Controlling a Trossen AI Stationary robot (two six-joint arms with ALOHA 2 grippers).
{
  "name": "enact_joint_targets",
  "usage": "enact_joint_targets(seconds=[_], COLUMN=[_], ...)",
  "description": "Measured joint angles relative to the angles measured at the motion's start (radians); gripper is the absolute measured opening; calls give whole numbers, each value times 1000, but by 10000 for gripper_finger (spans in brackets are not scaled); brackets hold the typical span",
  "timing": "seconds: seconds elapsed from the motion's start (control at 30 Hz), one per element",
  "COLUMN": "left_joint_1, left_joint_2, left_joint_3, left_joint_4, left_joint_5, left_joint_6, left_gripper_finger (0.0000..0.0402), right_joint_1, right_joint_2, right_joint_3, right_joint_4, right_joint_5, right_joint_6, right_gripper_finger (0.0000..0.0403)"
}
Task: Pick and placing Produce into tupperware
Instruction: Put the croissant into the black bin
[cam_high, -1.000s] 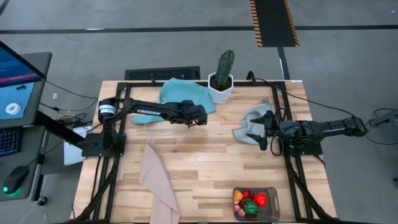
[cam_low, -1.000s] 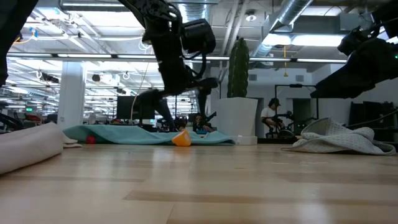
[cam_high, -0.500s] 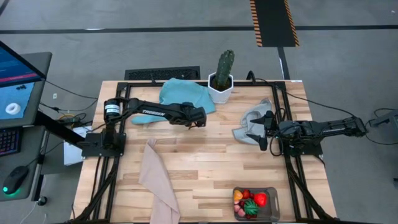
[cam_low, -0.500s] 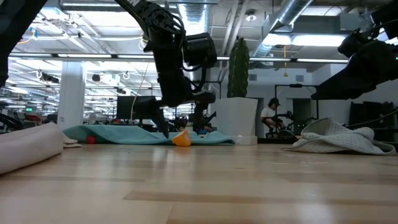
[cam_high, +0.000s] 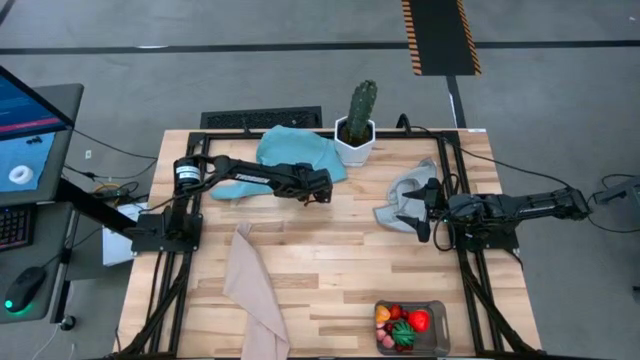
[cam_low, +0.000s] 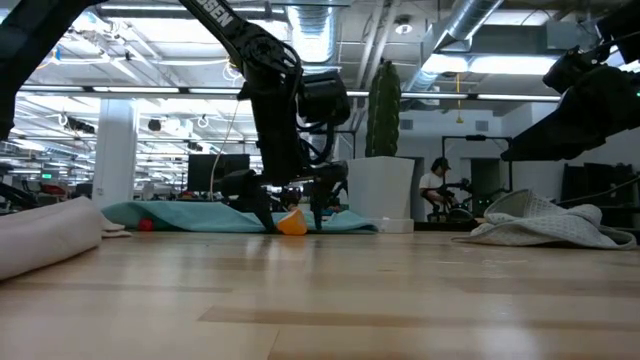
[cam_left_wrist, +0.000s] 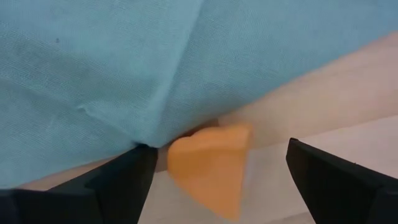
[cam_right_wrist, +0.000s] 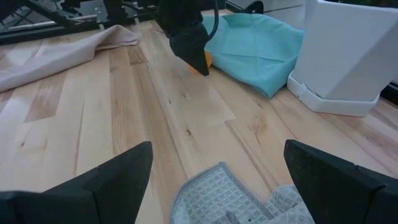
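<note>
— At table centre, toward twelve o'clock: orange produce piece (cam_left_wrist: 210, 167) against teal cloth (cam_high: 296, 152) edge, between spread fingers of left gripper (cam_high: 314, 196), not gripped.

— Around it? Bare wood toward six; cactus pot (cam_high: 354, 142) near two; tupperware (cam_high: 411, 326) far at five. Right gripper (cam_high: 424, 208) open over grey cloth (cam_high: 405, 203).

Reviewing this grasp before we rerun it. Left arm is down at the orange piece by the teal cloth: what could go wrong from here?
1. The small orange wedge-shaped toy lies against the edge of the teal cloth, so the left gripper's open fingers could pinch fabric with it, or drag the cloth.
2. The wedge's slanted faces might squirt out as the fingers close.
3. The dark grey rectangular plastic tub sits at the far corner, a long carry; a weak grip could drop it.
</note>
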Motion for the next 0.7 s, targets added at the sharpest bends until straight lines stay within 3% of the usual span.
enact_joint_targets(seconds=[0.17,0.57,0.7], left_joint_1=[1,1,0], left_joint_2=[0,0,-1], left_joint_3=[0,-1,0], left_joint_4=[-1,10,16], left_joint_5=[0,31,59], left_joint_6=[-4,-1,12], left_gripper_finger=[314,178,158], right_joint_1=[0,0,0], right_joint_2=[0,0,0], right_joint_3=[0,0,0], right_joint_4=[0,0,0], right_joint_5=[0,0,0], right_joint_6=[0,0,0], right_gripper_finger=[386,386,386])
